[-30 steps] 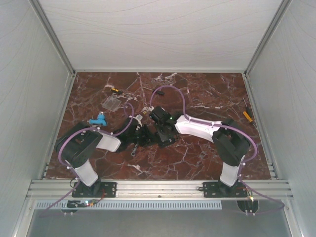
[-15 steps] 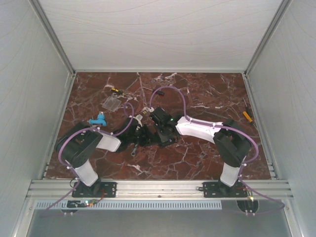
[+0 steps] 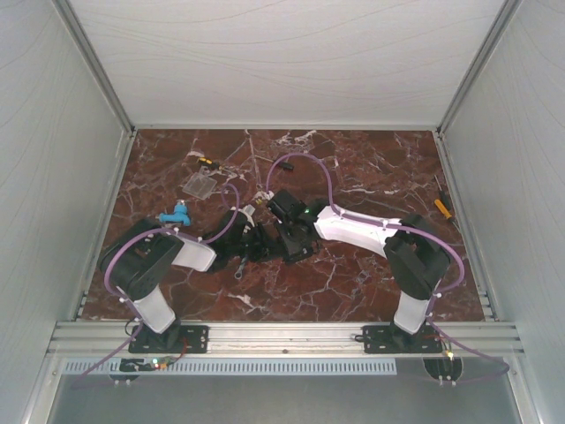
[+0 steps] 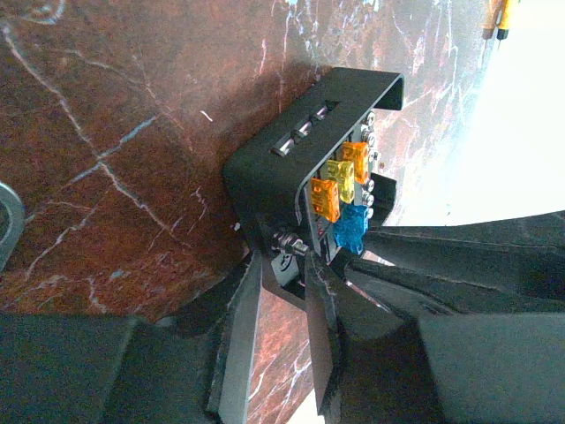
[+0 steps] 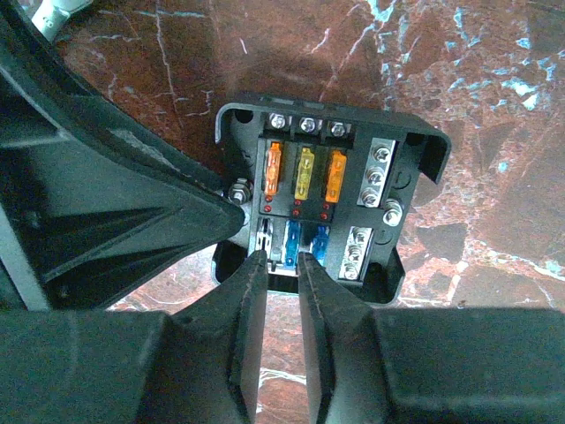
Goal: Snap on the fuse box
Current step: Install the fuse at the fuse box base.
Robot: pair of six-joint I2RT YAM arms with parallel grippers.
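left arm point(image 3: 143, 262): black joints, white links | right arm point(image 3: 353, 232): same | cables point(image 3: 305, 157): purple, looping along each arm | bases point(image 3: 168, 338): black bolted plates | left gripper point(image 4: 284, 261), right gripper point(image 5: 281, 256): black, tapered

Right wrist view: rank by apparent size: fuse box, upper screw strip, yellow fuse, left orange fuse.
1. fuse box, by far the largest.
2. upper screw strip.
3. yellow fuse and left orange fuse: they look alike, side by side in one row, so no ranking between them.
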